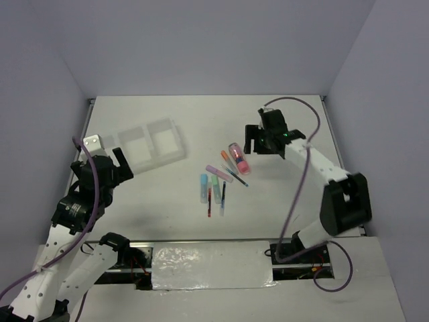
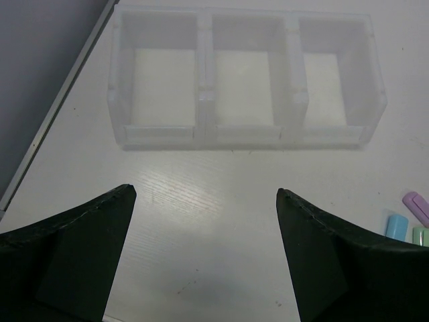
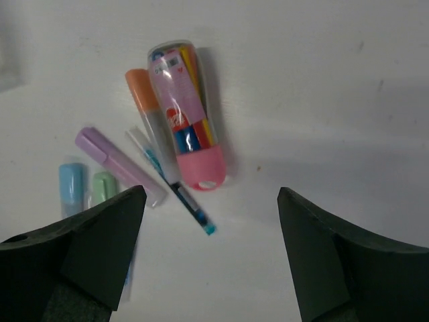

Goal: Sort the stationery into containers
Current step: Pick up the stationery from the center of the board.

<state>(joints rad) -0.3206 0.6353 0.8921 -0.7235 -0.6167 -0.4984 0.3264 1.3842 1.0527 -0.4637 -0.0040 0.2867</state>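
**Both grippers wide open, holding nothing; stationery lies outside the tray**

Top view: The left gripper point(image 1: 123, 164) hangs with its jaws spread and nothing between them. The translucent three-compartment tray point(image 1: 175, 137) sits just beyond its fingertips. The right gripper point(image 1: 251, 141) is also spread and holds nothing. The stubby pink marker point(image 1: 237, 158) and the orange highlighter point(image 1: 225, 157) lie close in front of its fingers. Further out from that gripper, towards the middle of the table, lie the lilac highlighter point(image 1: 218, 173), green highlighter point(image 1: 215, 184), blue highlighter point(image 1: 204, 188), a red pen point(image 1: 209, 202) and a blue pen point(image 1: 222, 197).

Left wrist view: The left gripper point(image 2: 204, 193) shows both dark fingers far apart over bare table. The tray point(image 2: 248, 137) stands straight ahead, its three compartments in a row across the view. Off past the right finger peek the ends of the lilac highlighter point(image 2: 417, 204), blue highlighter point(image 2: 397, 225) and green highlighter point(image 2: 421, 235).

Right wrist view: The right gripper point(image 3: 211, 193) is open, clear of everything. The pink marker point(image 3: 186, 121) lies ahead between the fingers, with the orange highlighter point(image 3: 142, 90) touching its side. A thin teal-tipped pen point(image 3: 177, 191) runs diagonally beside them. The lilac highlighter point(image 3: 110, 154), green highlighter point(image 3: 104, 186) and blue highlighter point(image 3: 71, 184) lie by the left finger.
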